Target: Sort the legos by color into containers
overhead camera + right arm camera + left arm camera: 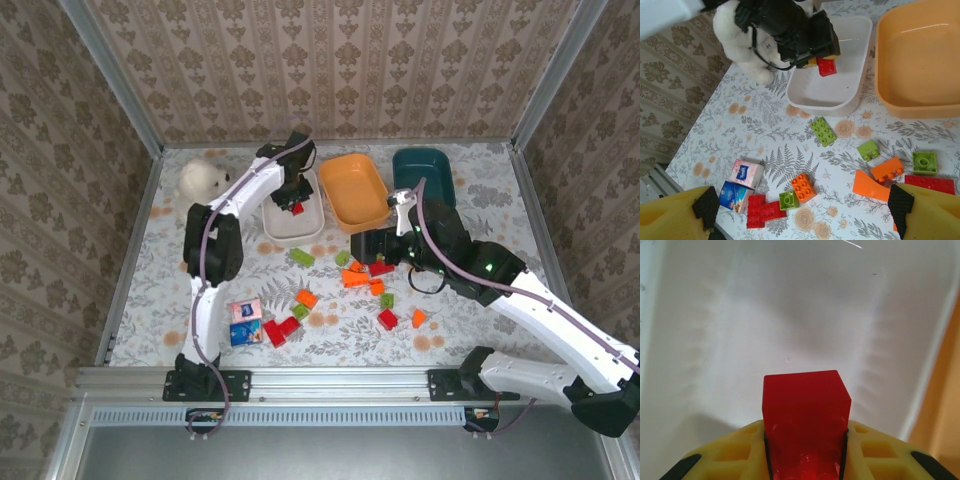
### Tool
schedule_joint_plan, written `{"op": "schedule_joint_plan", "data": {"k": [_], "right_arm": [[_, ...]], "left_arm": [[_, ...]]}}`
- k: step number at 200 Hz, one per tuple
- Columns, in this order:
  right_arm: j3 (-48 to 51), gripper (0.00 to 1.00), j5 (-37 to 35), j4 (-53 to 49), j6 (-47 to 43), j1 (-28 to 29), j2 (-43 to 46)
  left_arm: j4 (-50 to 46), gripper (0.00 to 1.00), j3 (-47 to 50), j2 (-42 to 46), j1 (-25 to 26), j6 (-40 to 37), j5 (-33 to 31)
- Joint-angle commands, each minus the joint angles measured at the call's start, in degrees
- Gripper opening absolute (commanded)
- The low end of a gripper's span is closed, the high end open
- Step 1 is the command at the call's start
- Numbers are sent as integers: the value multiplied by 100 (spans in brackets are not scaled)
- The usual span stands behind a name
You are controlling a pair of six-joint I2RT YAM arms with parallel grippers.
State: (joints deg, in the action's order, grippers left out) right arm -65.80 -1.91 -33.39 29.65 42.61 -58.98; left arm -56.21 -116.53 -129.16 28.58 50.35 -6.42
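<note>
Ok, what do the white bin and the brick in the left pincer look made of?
White bin: probably smooth, slightly glossy plastic, going by the soft highlights on its rounded walls. Red brick: hard moulded plastic by the look of it, with crisp edges and shiny faces, clamped in the left pincer.

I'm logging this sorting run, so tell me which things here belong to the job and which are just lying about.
Job: red brick held in the left claw over the white bin; loose bricks in red, green and orange; orange bin; teal bin.
Lying about: white plush bear; pink and blue printed squares.
</note>
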Motion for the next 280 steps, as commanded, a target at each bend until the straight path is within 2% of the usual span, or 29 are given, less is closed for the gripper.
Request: {"op": "schedule_joint_plan", "data": {"k": [1, 25, 47, 67, 89, 114, 129, 157, 167, 182, 204, 224, 257, 280], "right_arm": [[5, 91, -279, -335, 56, -86, 97], [56, 91, -380, -660, 140, -206, 106], [107, 91, -380, -868, 150, -339, 106], [90, 91, -362, -1039, 142, -452, 73], [-85, 88, -363, -1306, 21, -473, -143], [-406, 85, -305, -1712, -23, -465, -640], [-468, 84, -325, -1940, 32, -464, -851], [-522, 84, -1037, -3140, 878, -651, -1168], [-398, 84, -903, -3509, 1297, -887, -1250], [52, 81, -287, -3718, 1871, -1373, -1281], [1110, 79, 538, -3097, 2510, -1713, -1111], [1793, 78, 727, -2451, 2941, -1765, -1010], [2484, 78, 974, -1781, 3394, -1949, -1072], [2722, 73, 1051, -1502, 3534, -2036, -1104]], "left_arm": [[-377, 33, -266, -177, -81, -542, 205], [-304, 51, -256, -237, -104, -626, 358], [-295, 63, -295, -108, -103, -661, 412], [-307, 70, -431, 120, -104, -660, 414], [-352, 73, -628, 505, -98, -671, 339], [-133, 79, -434, 1325, -40, -818, 196], [255, 82, 88, 1974, 20, -1097, 263], [784, 82, 1433, 3288, 266, -1402, 295], [1024, 82, 2117, 3764, 394, -1441, 350], [1523, 83, 3176, 4465, 589, -1466, 691], [2273, 83, 4701, 5476, 947, -1376, 1051], [2478, 85, 5588, 6209, 1252, -1309, 1104], [2346, 85, 6217, 6932, 1379, -1098, 1109], [2221, 85, 6241, 7100, 1389, -1062, 1038]]}}
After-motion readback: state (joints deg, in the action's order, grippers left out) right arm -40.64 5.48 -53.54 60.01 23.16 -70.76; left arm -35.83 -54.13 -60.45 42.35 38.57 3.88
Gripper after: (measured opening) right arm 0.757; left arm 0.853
